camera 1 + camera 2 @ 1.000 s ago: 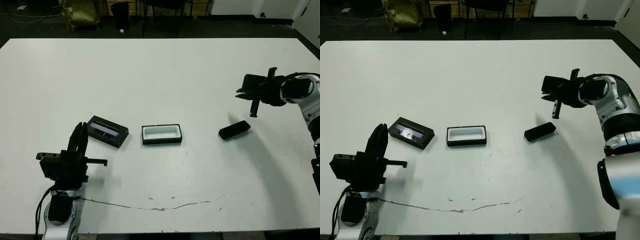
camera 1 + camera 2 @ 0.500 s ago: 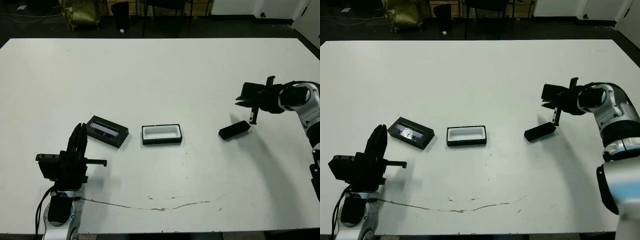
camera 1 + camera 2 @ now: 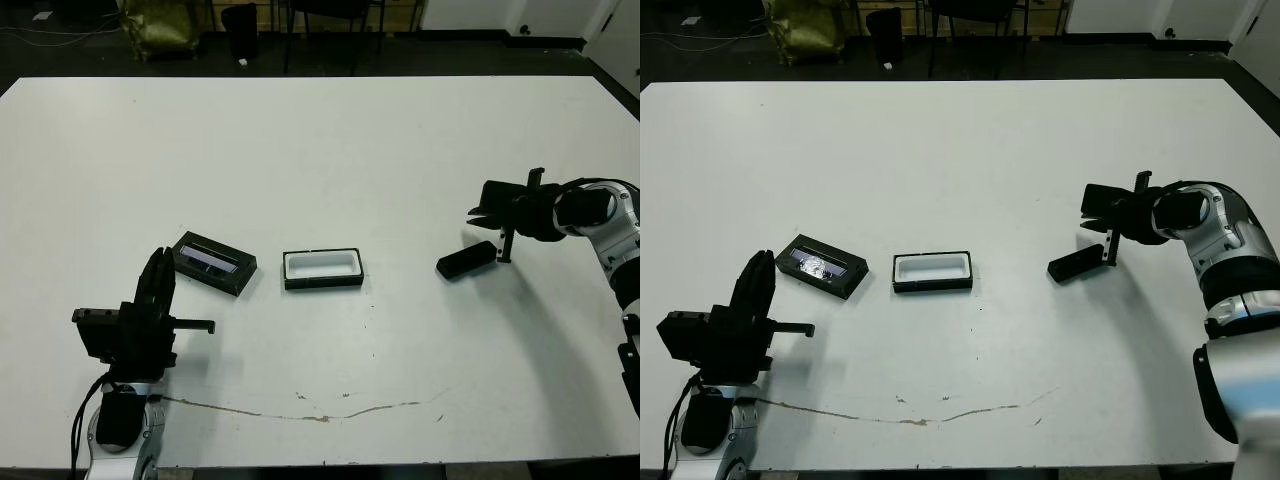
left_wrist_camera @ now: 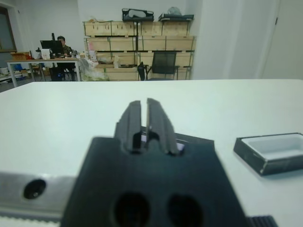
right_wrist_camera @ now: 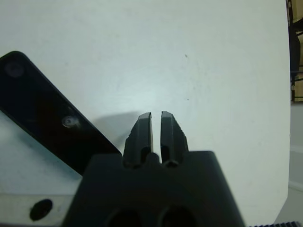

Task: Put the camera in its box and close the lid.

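Black on the white worktop (image 3: 330,140), from left to right: the left hand (image 3: 156,290), fingers closed on nothing, with the lid (image 3: 214,263) just beyond it at 1 o'clock; the open box (image 3: 322,268); the camera (image 3: 468,260), well apart at the box's 3 o'clock, long axis toward 2 o'clock. The right hand (image 3: 1112,243), nearer by far, hangs at its far end. The right wrist view shows those fingers (image 5: 171,134) closed, beside the camera, not around it.

A white surface (image 3: 320,140) meets dark floor (image 3: 90,55) at 12 o'clock. Beyond stand wooden shelves (image 4: 142,42), an office chair (image 4: 164,64) and a seated person (image 4: 61,47).
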